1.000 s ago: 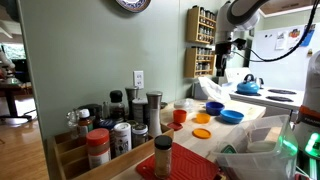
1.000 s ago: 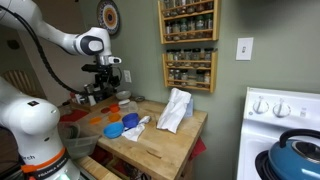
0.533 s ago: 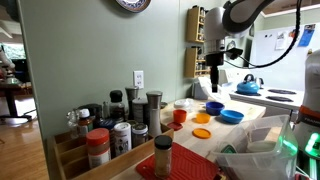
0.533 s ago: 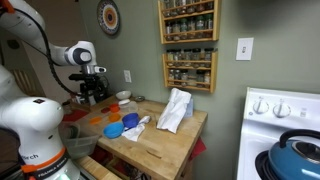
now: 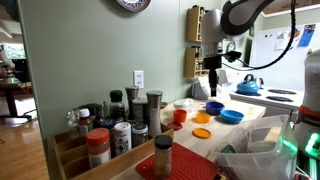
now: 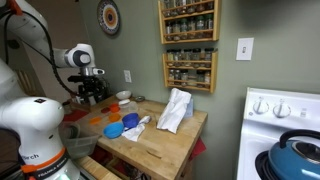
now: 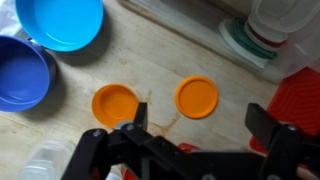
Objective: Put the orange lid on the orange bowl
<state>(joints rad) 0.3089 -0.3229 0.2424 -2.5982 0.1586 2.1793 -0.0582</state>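
Lowered since earlier, empty spread fingers (image 7: 262, 125) hover over the orange lid (image 7: 196, 96) beside the orange bowl (image 7: 115, 103).

Wooden table (image 7: 190, 45) — blue bowls (image 7: 60, 20), orange lid (image 7: 197, 96) (flat)

Edges and distance swallow a good deal here.
In the wrist view, the light blue bowl (image 7: 60, 20) runs off the top edge and the dark blue bowl (image 7: 18, 75) off the left. A red thing (image 7: 300, 100) runs off the right, and the gripper (image 7: 200, 125) is cut by the bottom edge. From straight above I cannot tell which orange round (image 7: 115, 103) is lid and which is bowl. In an exterior view the gripper (image 6: 95, 92) is a dark blur, its jaws too small to read.
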